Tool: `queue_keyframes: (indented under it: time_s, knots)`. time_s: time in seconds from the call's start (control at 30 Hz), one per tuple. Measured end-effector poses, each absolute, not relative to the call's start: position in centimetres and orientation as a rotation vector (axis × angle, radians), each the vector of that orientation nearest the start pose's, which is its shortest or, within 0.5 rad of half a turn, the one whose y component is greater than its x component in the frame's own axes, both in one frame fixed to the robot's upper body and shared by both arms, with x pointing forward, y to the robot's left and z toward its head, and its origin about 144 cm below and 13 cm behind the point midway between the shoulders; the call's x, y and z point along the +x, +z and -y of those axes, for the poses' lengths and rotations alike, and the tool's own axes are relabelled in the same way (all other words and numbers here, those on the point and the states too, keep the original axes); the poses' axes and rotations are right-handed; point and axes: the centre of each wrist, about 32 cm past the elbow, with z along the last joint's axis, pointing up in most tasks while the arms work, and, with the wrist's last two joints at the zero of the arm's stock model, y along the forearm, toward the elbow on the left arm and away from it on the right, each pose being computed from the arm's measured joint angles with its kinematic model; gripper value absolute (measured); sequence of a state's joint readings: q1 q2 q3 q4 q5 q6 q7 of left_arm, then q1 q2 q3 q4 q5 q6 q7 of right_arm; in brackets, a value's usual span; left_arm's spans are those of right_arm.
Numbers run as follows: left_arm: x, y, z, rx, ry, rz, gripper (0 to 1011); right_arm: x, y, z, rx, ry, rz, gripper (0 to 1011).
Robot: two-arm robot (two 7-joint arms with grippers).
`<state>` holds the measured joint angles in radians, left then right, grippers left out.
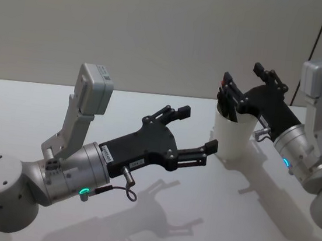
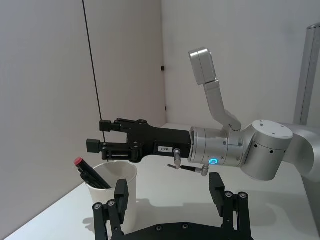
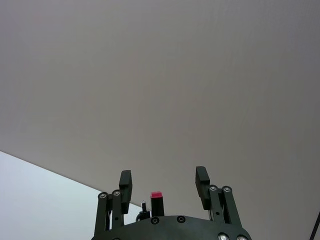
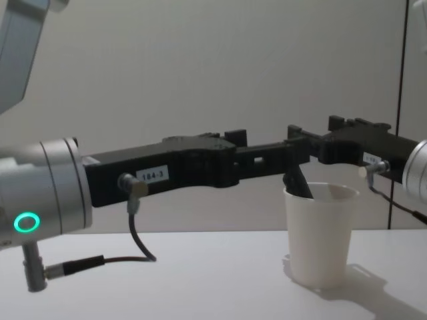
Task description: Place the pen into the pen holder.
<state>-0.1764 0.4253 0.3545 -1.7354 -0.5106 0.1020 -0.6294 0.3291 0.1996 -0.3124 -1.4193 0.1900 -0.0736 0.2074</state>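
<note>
And the pen [image 2: 90,174] is in. It leans inside the pen holder [image 1: 233,136], the white paper cup standing on the surface [image 1: 26,116] at the far right. In the left wrist view its dark body rests against the cup's inner wall and its red end pokes up past the rolled rim.

The right pincer [image 1: 243,86] hangs just above the cup's mouth, fingers spread apart with nothing between them. The right wrist view backs that up: the two pads [image 3: 125,181] stand wide, and the pen's red end sits low between them, apart from both.

So I'd call this the tail end of the job, with release made and the drop done. What's left looks like the retreat. The right arm needs to lift straight up and back off without clipping the rim, because that light cup looks easy to tip or nudge, and the pen's raised end is close under the fingers.

Over on the left, the left pincer [image 1: 194,133] reaches forward above the middle of the surface, just to the left of the cup and not touching it. Its fingers are open and it carries nothing. It looks to be standing by, though from the chest view it sits close enough that any sweep rightward could bump the cup.
</note>
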Motion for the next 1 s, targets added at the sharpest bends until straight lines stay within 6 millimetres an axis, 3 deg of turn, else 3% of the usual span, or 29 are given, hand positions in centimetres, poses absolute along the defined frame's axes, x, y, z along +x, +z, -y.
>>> queue_keyframes:
  time_s: [0.23, 0.37, 0.7, 1.0]
  knots:
    - [48.0, 122.7, -22.6, -0.079, 0.539, 0.026, 1001, 53.8, 120.2, 19.9, 0.080, -1.089, 0.195, 945]
    - [48.0, 122.7, -22.6, -0.079, 0.539, 0.026, 1001, 53.5, 120.5, 20.3, 0.096, -1.095, 0.188, 1001]
    - [48.0, 122.7, -22.6, -0.079, 0.539, 0.026, 1001, 52.4, 121.6, 21.7, 0.130, -1.130, 0.176, 1001]
    - [48.0, 122.6, -22.5, -0.071, 0.566, 0.034, 1001, 51.9, 121.4, 21.8, 0.125, -1.136, 0.169, 1001]
